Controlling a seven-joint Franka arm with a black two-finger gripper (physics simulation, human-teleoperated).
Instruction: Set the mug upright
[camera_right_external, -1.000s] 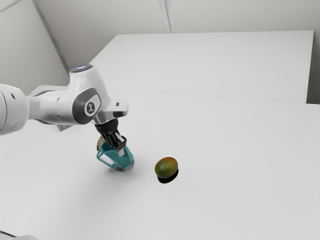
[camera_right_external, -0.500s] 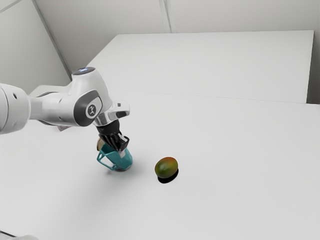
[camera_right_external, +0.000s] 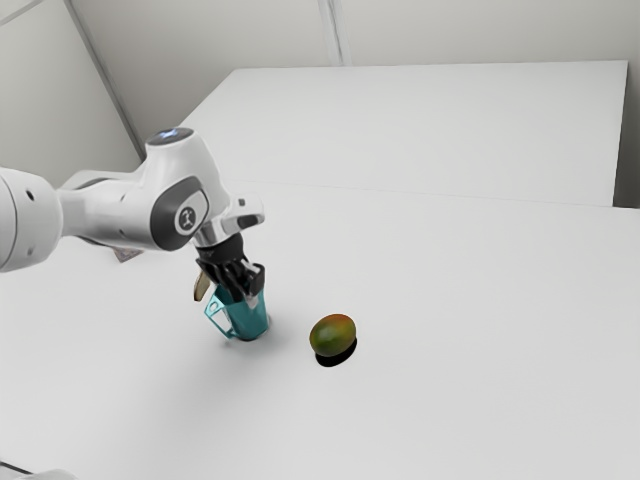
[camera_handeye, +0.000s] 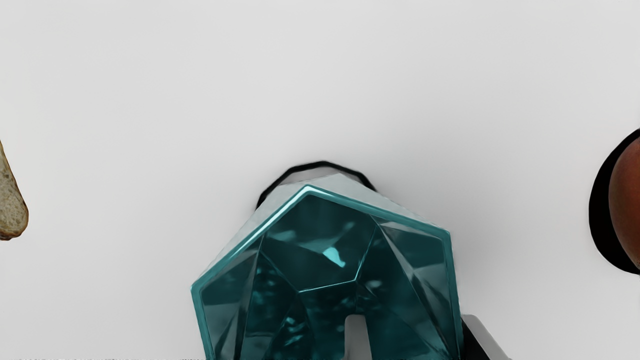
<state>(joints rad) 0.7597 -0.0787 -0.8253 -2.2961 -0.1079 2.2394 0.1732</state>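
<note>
Just about straight up, the teal mug is on the white counter, but I can't tell if its bottom sits flat. Its handle points to the exterior view's left. My black pincer is at the top of the mug. Its 2 fingers are apart, with 1 inside the mug and 1 outside, and the mug's side is between them. Near the mug, on the exterior view's left, is 1 slice of bread. On the other side, well apart from the bread, 1 green and red mango lies on the counter.
</note>
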